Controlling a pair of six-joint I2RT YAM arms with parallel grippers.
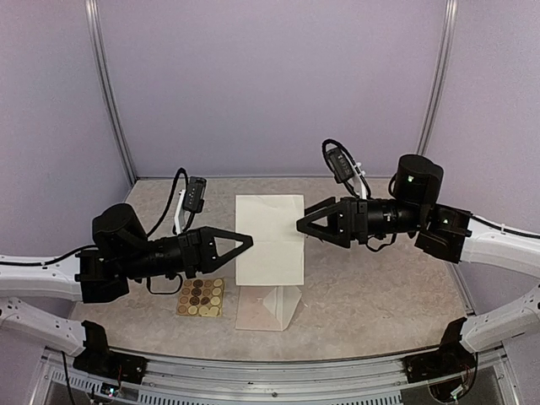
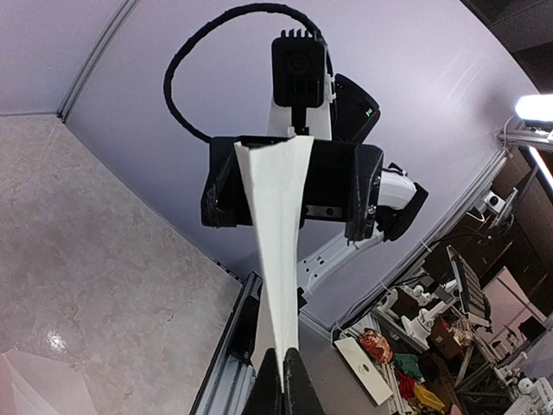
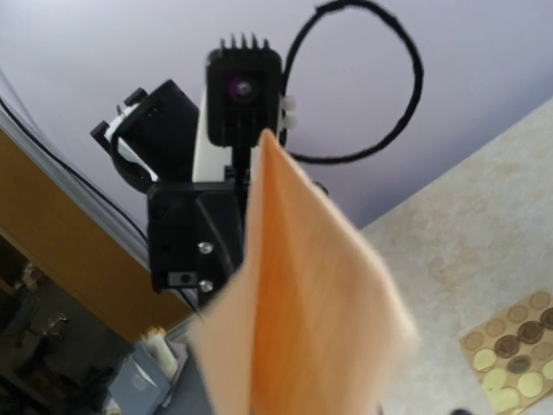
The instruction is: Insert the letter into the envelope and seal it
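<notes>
The left gripper (image 1: 245,242) is clamped on the left edge of the letter (image 1: 270,215). The sticker sheet (image 1: 201,297) lies near the table's (image 1: 380,287) near edge. The letter is held above the table, its long axis running from far edge to near edge. The envelope (image 1: 268,312) lies flat toward the near edge, nothing visible inside. The right gripper (image 1: 299,226) meets the letter's right edge; its jaw state cannot be determined. The left arm likely carries the sheet.

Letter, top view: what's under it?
The envelope runs under the near edge of the letter. Its near part shows and its far part is covered. Whether anything else lies on the table beneath the sheet cannot be seen.
</notes>
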